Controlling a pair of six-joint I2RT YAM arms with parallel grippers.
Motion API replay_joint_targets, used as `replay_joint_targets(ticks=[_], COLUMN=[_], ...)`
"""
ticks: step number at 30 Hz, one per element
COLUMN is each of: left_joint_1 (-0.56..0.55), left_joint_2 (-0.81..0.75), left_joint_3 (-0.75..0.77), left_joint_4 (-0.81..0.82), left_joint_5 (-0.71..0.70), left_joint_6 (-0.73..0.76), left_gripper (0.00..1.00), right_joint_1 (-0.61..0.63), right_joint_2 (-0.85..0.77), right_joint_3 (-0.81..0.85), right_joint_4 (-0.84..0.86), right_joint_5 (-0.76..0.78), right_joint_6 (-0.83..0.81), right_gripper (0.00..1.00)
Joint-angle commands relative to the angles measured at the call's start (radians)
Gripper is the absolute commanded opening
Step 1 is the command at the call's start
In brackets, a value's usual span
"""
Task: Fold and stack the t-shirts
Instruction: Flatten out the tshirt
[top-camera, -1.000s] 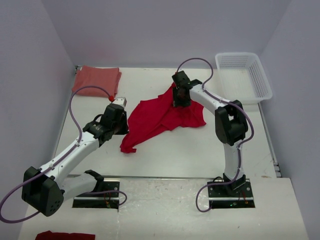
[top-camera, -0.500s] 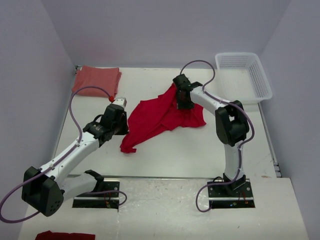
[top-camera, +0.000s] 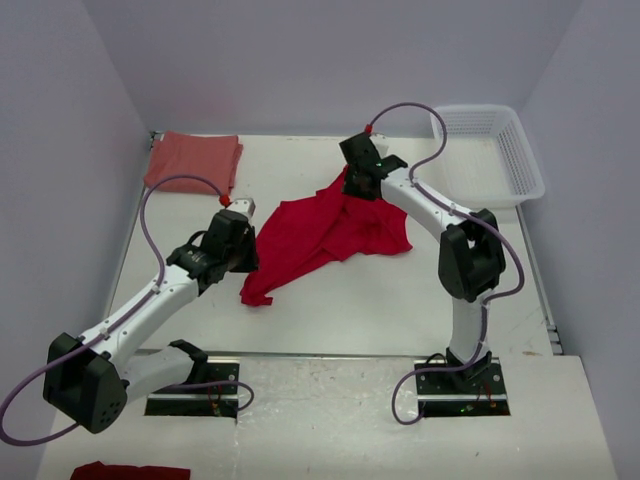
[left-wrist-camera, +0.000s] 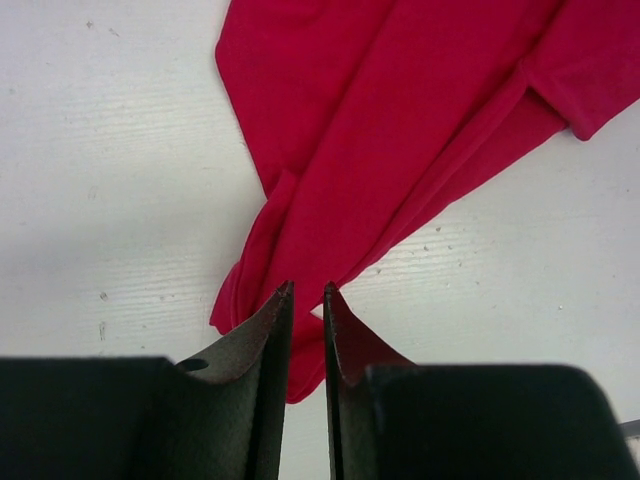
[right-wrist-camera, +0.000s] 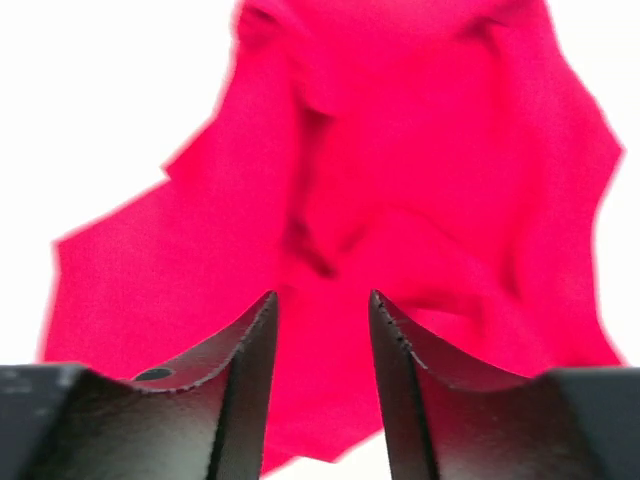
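The bright red t-shirt (top-camera: 320, 230) lies crumpled and spread out mid-table, with a narrow tail running to the near left. The paler salmon t-shirt (top-camera: 193, 160) lies folded at the far left corner. My left gripper (top-camera: 243, 262) hovers at the red shirt's left edge. In the left wrist view its tips (left-wrist-camera: 305, 288) stand a narrow gap apart over the shirt's tail (left-wrist-camera: 400, 120), with nothing between them. My right gripper (top-camera: 360, 185) is raised over the shirt's far edge. In the right wrist view it (right-wrist-camera: 320, 297) is open and empty above the blurred red cloth (right-wrist-camera: 400, 180).
A white lattice basket (top-camera: 525, 160) stands at the far right corner. Another red cloth (top-camera: 130, 470) lies on the near ledge at the bottom left, beside the left arm's base. Grey walls close in the table on the left, back and right.
My right gripper has drawn back toward the far edge of the red shirt and lifted. The left arm and both shirts have not visibly moved.
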Motion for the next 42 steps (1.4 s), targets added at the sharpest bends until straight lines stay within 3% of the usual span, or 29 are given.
replay_joint_targets(ticks=[1,6,12,17,31,36,42], left_joint_1=[-0.002,-0.002,-0.002,-0.002,-0.002,-0.002,-0.004], left_joint_2=[-0.026,-0.05,-0.073,-0.067,-0.053,-0.063,-0.061], left_joint_3=[0.0,0.001,-0.006,-0.019,-0.023,-0.026,-0.032], left_joint_4=[0.036,0.033,0.03,0.047,0.063,0.064,0.066], left_joint_5=[0.024,0.046,0.062,0.09,0.14,0.147,0.158], left_joint_6=[-0.002,0.0,0.013,0.021,0.038,0.04,0.041], left_gripper=[0.19,0.19,0.19,0.19,0.18,0.18,0.18], right_joint_1=[0.047,0.09,0.088,0.081,0.059,0.053,0.032], right_joint_2=[0.083,0.177,0.136,0.091,0.054,-0.062,-0.297], right_joint_3=[0.142,0.251,0.124,0.012,0.102,-0.014,-0.347], right_joint_4=[-0.033,-0.175,-0.267,-0.282,-0.376,-0.283,0.014], right_joint_5=[0.046,0.147,0.233,0.299,0.316,0.29,0.169], right_joint_6=[0.199,0.402,0.572,0.626,0.64,0.571,0.439], right_gripper=[0.42,0.41,0.39,0.38,0.38,0.38,0.38])
